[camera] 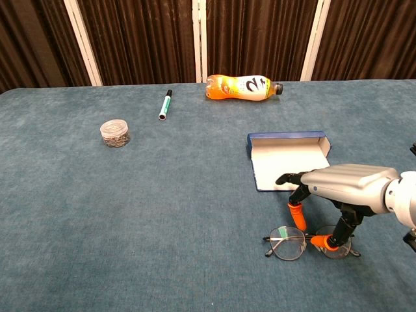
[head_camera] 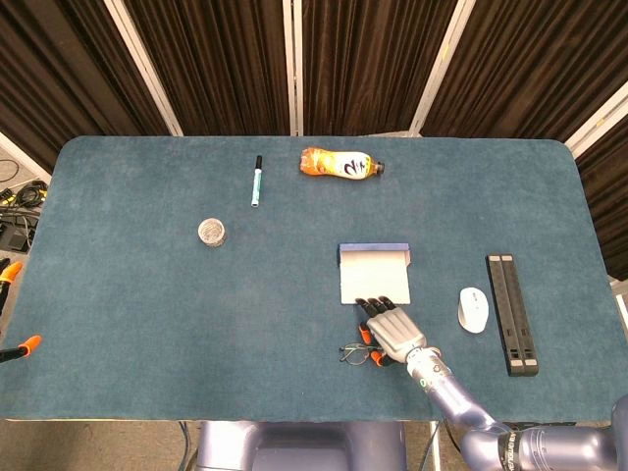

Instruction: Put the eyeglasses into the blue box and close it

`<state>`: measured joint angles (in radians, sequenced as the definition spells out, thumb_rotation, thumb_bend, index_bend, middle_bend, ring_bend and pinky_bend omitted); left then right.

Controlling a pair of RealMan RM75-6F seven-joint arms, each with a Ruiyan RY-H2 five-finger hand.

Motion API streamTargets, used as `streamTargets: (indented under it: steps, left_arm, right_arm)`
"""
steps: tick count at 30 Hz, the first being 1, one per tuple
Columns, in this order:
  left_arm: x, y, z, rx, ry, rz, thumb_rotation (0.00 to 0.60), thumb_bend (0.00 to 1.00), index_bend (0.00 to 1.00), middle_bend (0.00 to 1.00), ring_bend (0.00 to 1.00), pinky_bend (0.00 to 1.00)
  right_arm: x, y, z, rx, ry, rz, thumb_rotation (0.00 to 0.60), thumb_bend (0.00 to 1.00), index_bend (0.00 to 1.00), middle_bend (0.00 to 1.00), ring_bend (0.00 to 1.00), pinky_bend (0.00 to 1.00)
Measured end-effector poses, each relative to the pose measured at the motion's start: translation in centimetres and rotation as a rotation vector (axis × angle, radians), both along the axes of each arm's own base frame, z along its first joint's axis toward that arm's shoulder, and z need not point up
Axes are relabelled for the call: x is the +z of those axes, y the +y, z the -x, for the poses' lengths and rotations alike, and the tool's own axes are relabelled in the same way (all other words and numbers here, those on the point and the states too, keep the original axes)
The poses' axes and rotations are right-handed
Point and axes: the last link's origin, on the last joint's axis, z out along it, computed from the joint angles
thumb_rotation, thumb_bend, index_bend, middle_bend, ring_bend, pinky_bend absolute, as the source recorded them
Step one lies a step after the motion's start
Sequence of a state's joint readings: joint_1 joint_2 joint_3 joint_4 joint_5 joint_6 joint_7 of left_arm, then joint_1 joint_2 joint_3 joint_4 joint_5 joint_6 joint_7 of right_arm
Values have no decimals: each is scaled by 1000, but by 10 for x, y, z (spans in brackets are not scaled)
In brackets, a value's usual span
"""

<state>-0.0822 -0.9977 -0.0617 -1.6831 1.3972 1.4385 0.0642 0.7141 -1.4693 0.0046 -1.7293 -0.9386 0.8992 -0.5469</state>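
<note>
The eyeglasses (head_camera: 355, 353) (camera: 286, 242) lie flat on the table close to its front edge. My right hand (head_camera: 392, 330) (camera: 348, 185) hovers palm down over their right half, fingers spread and pointing downward. One orange fingertip (camera: 320, 242) touches the frame near the bridge, and another (camera: 296, 215) hangs just behind the glasses; nothing is lifted. The blue box (head_camera: 373, 274) (camera: 289, 163) lies open right behind the hand, its white inside showing and its blue wall at the far side. My left hand appears only at the left edge of the head view.
An orange drink bottle (head_camera: 339, 164) lies at the back, with a black-capped marker (head_camera: 256, 181) to its left. A small round jar (head_camera: 212, 232) stands mid-left. A white mouse (head_camera: 473, 309) and a long black case (head_camera: 512, 314) sit to the right of the box.
</note>
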Motion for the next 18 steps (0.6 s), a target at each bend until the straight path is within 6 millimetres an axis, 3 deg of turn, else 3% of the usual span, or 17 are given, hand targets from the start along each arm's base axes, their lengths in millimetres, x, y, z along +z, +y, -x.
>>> streamTargets:
  steps: [18]
  left_arm:
    - [1, 0, 0, 3, -2, 2, 600, 0, 0, 0, 0, 0]
  right_arm:
    - [-1, 1, -2, -5, -15, -6, 600, 375, 617, 0, 0, 0]
